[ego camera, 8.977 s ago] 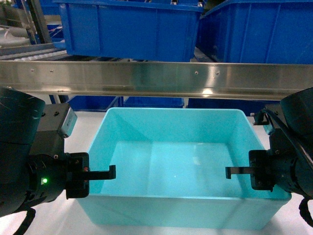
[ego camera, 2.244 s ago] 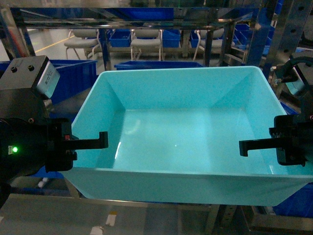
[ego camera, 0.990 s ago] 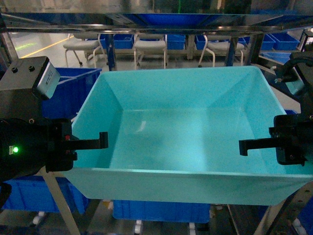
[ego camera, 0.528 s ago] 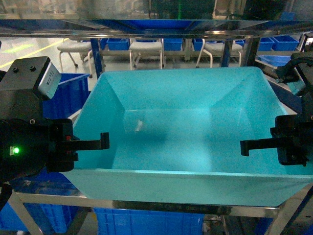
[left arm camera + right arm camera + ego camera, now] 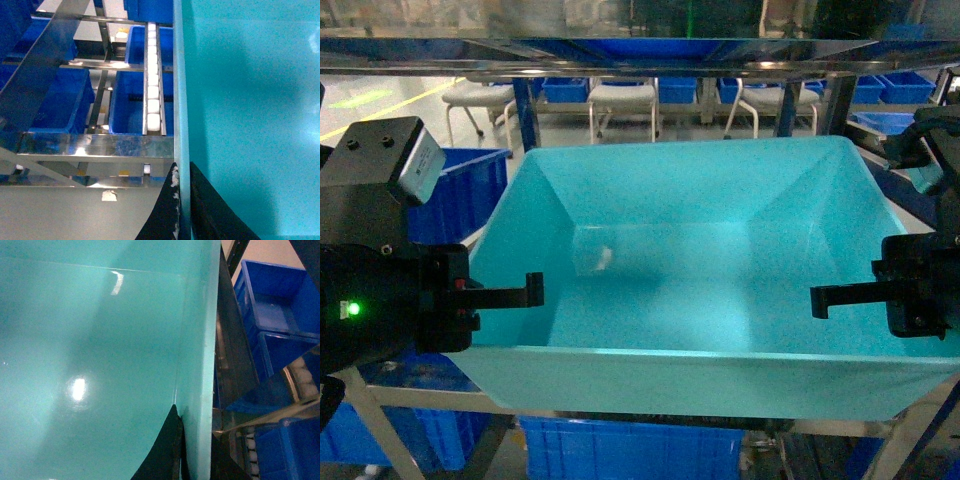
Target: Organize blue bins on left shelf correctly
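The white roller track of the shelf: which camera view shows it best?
The left wrist view: the white roller track runs there as a clear row of rollers beside the turquoise bin. The right wrist view shows only a few rollers at its lower edge. In the head view I cannot make it out.

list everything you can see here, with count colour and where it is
turquoise bin: one, light turquoise, open top and empty, held up at the middle of the head view between both grippers
steel rack: one, shiny steel bars, around and below the bin
roller track: one seen, white rollers, beside the bin's left wall in the left wrist view
dark blue bins: several, royal blue, on the rack's lower levels and far behind
chairs: at least three, pale seats, on the floor far behind the rack
left gripper: one, black, fingers either side of the bin's left wall
right gripper: one, black, fingers either side of the bin's right wall
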